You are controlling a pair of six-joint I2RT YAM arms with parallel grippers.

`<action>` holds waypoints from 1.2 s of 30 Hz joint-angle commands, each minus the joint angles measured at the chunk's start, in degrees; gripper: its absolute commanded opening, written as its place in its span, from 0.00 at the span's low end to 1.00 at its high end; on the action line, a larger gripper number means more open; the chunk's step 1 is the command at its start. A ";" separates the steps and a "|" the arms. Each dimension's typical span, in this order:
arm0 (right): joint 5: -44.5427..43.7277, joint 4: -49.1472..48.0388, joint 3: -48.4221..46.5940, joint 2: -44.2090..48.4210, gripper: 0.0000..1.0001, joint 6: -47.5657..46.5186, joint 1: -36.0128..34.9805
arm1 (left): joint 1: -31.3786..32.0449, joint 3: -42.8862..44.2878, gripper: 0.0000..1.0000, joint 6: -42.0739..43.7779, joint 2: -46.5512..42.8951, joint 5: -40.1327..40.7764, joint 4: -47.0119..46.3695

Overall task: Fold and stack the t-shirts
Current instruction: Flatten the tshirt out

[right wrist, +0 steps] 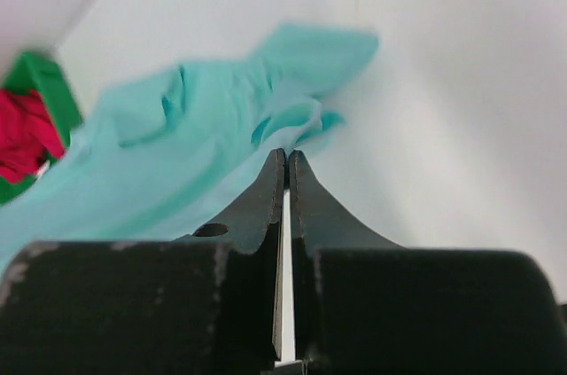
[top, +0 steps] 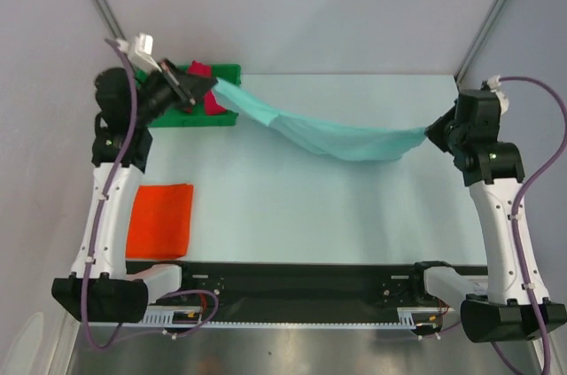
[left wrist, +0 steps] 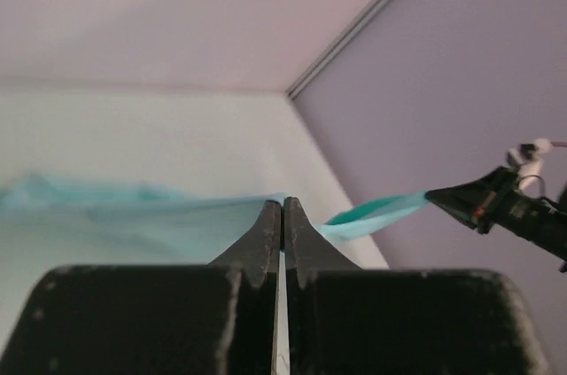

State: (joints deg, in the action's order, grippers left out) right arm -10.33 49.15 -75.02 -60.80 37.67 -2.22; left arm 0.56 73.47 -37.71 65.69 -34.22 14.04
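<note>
Worktop (top: 354, 207): pale, walled in on three sides.
Mint shirt (top: 337, 137): strung across the far half between both tools, sagging in the middle. Can't tell if the low point touches the worktop.
Orange shirt (top: 161, 218): folded flat, near left, beside the left arm.
Tray (top: 232, 74): green, far-left corner.
Red shirt (top: 213, 98): bunched inside the tray.
Left tool (top: 211, 82): over the tray, fingers pinched together on the mint shirt's left end.
Right tool (top: 431, 132): far right, fingers clamped on the mint shirt's other end.
</note>
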 commanded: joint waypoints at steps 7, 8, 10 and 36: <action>-4.18 -5.63 -22.44 3.92 0.00 -5.15 0.37 | -0.29 29.00 0.00 -13.87 4.45 -13.77 -32.83; -3.30 -7.47 -22.79 5.06 0.00 -5.41 0.37 | -0.29 30.05 0.00 -14.23 4.10 -13.77 -33.55; -2.95 -9.06 -22.28 9.54 0.00 -6.81 0.37 | -0.29 32.25 0.00 -14.58 2.08 -13.86 -34.43; -6.64 -32.79 6.11 7.55 0.00 -15.61 0.90 | 3.22 21.83 0.00 -8.34 19.20 -12.54 -41.18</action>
State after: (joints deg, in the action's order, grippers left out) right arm -14.59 24.47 -72.20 -50.04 23.81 -1.96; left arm 2.76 100.31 -48.01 80.47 -47.68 -23.97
